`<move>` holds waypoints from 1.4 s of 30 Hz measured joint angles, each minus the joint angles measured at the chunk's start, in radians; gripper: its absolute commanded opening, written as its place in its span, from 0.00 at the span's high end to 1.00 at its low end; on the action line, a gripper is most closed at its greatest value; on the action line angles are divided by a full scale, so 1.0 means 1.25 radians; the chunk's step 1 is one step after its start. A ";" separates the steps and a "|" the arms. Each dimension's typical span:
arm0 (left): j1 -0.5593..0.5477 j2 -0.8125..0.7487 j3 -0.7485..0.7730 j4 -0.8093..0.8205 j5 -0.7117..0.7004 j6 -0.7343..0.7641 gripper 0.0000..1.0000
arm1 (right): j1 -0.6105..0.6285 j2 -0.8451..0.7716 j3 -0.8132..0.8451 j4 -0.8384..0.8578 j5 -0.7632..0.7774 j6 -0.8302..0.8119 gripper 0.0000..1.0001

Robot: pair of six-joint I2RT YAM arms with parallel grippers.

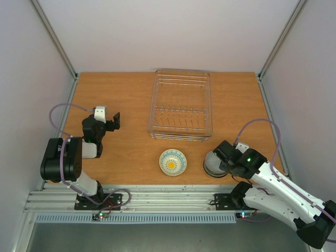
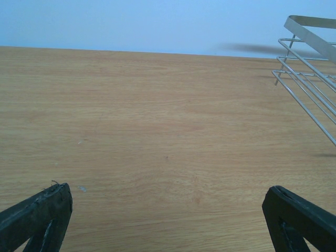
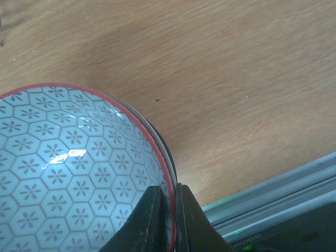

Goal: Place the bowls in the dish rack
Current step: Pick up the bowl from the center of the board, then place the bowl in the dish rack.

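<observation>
A white bowl point(image 3: 63, 173) with a blue hexagon-flower pattern and a red rim fills the lower left of the right wrist view. My right gripper point(image 3: 169, 205) is shut on that rim, one finger inside and one outside. From above this bowl point(image 1: 212, 164) sits near the table's front right, partly hidden by the right gripper point(image 1: 224, 160). A cream-yellow patterned bowl point(image 1: 172, 162) rests alone at front centre. The wire dish rack point(image 1: 181, 105) stands behind it with no bowl inside. My left gripper point(image 1: 106, 118) hangs open over bare wood to the left; the rack's corner point(image 2: 310, 68) shows at its right.
The table's front edge meets a metal rail point(image 1: 157, 197) where both arm bases are bolted. White walls with grey posts point(image 1: 55, 39) enclose the table on three sides. Purple cables point(image 1: 68, 107) loop beside the left arm.
</observation>
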 measured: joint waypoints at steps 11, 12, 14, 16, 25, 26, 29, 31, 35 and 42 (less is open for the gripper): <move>0.000 0.000 0.000 0.000 0.000 0.000 0.01 | 0.011 0.021 0.005 -0.018 0.005 0.012 0.95; 0.000 0.000 0.000 0.000 0.000 0.000 0.01 | 0.013 0.020 0.005 -0.018 0.005 0.013 0.96; 0.000 0.000 0.000 0.000 0.000 0.000 0.01 | 0.016 0.020 0.005 -0.019 0.005 0.015 0.97; 0.000 0.000 0.000 0.000 0.000 0.000 0.01 | 0.020 0.020 0.005 -0.020 0.008 0.015 0.99; 0.000 0.000 0.000 0.000 0.000 0.000 0.01 | 0.065 0.073 0.126 -0.083 0.085 0.010 0.99; 0.000 0.000 0.000 0.000 0.000 0.000 0.01 | 0.074 0.086 0.158 -0.097 0.105 0.011 0.99; 0.000 0.000 0.000 0.000 0.000 0.000 0.01 | 0.089 0.127 0.253 -0.140 0.166 0.010 0.98; 0.000 0.000 0.000 0.000 0.000 0.000 0.01 | 0.092 0.157 0.311 -0.173 0.208 0.006 0.98; 0.000 0.000 0.000 0.000 0.000 0.000 0.01 | 0.092 0.216 0.408 -0.235 0.283 -0.009 0.97; 0.000 0.000 0.000 0.000 0.000 0.000 0.01 | 0.093 0.374 0.581 -0.285 0.412 -0.044 0.96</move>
